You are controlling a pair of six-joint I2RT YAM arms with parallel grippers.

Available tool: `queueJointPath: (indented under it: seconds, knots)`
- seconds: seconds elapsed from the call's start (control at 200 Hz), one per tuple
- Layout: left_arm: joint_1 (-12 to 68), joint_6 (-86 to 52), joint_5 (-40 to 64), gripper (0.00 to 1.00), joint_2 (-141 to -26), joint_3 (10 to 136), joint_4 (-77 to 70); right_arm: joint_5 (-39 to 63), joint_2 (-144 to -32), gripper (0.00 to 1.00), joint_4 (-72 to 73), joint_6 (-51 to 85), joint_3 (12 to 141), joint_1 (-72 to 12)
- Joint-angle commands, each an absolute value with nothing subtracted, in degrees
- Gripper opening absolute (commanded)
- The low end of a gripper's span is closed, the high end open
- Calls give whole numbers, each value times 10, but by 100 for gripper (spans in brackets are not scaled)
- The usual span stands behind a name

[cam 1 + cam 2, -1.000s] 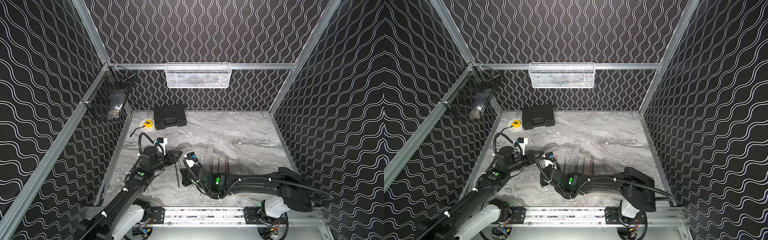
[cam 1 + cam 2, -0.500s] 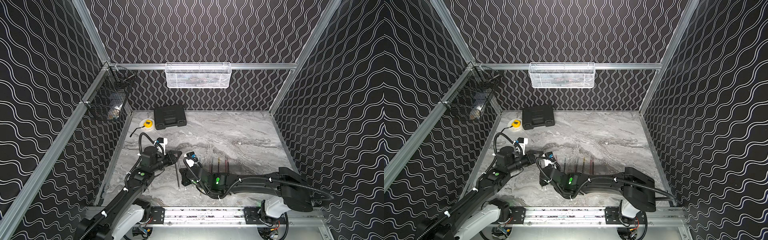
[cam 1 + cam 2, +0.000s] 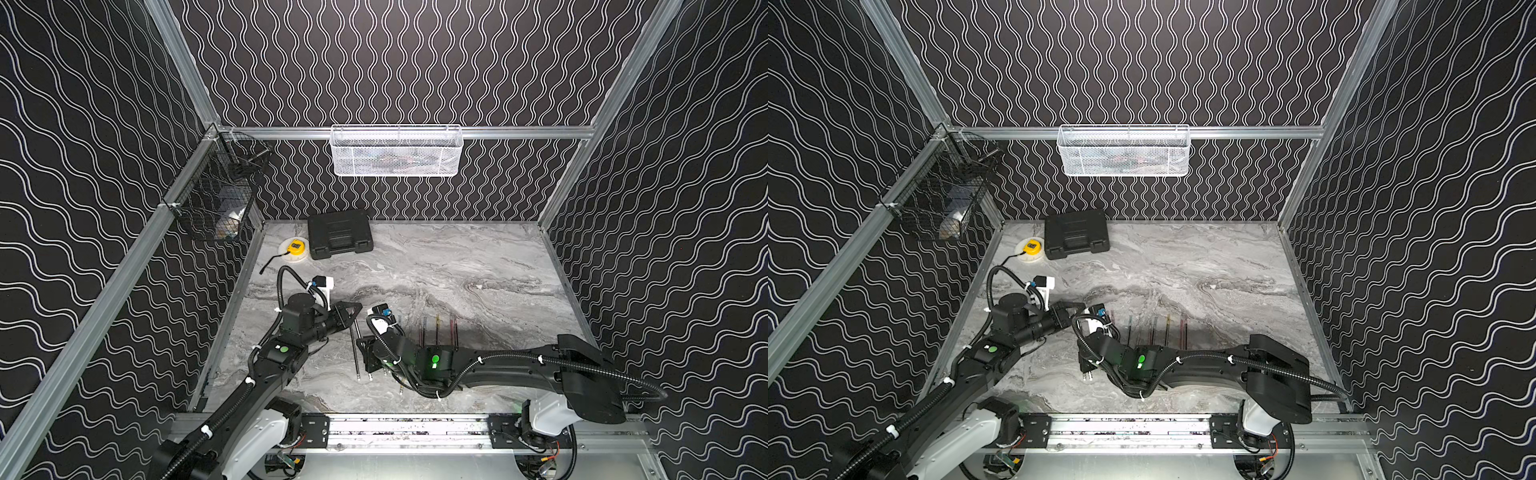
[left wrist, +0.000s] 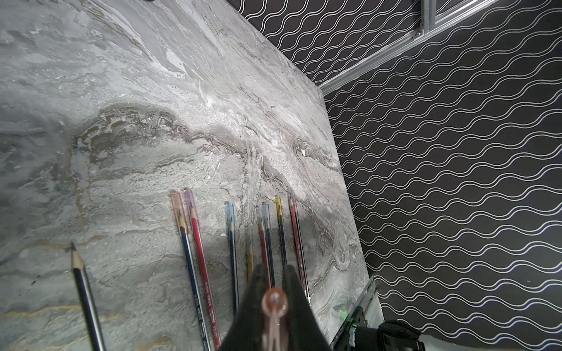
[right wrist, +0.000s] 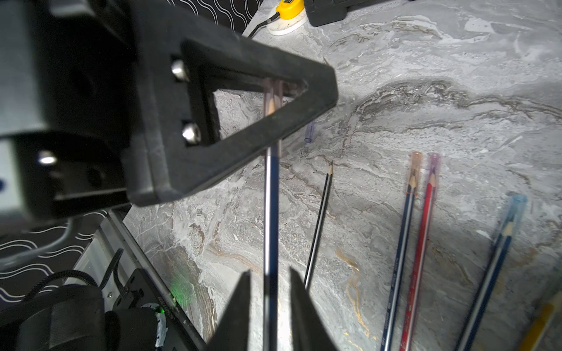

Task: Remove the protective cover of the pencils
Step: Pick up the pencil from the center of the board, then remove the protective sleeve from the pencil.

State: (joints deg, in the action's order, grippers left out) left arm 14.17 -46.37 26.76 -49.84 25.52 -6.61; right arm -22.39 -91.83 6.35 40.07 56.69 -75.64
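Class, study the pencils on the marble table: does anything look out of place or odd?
Yes. One loose clear cap lies alone on the table, on no pencil. Near it, a bare pencil lies apart from the row of capped pencils, its point uncovered.

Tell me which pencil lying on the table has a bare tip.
The black pencil lying alone, apart from the row; its sharpened point is exposed, while its neighbours wear tinted caps.
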Motion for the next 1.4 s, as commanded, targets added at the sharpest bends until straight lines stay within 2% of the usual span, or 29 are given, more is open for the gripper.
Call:
queueJointPath:
  seconds: [0.0,0.105,0.225,0.305,0.445,0.53,1.001,1.396]
  knots:
    - [142,-461,265,7,-494,260,-73,-229,-921,37,76,407,570,-756]
    - [141,-463,267,7,-496,259,-75,-229,-933,48,81,401,575,-757]
    - [142,-466,269,7,-497,259,-77,-232,-953,48,67,390,597,-753]
    - [141,-464,267,6,-495,260,-75,-228,-963,38,58,386,611,-752]
    - [142,-461,257,6,-492,264,-63,-213,-968,9,62,384,614,-752]
    - [141,-463,250,4,-494,268,-58,-207,-966,0,81,377,602,-752]
    - [141,-458,239,2,-519,280,-68,-184,-941,0,120,375,559,-757]
    - [141,-443,200,1,-535,313,-45,-184,-933,0,136,381,535,-798]
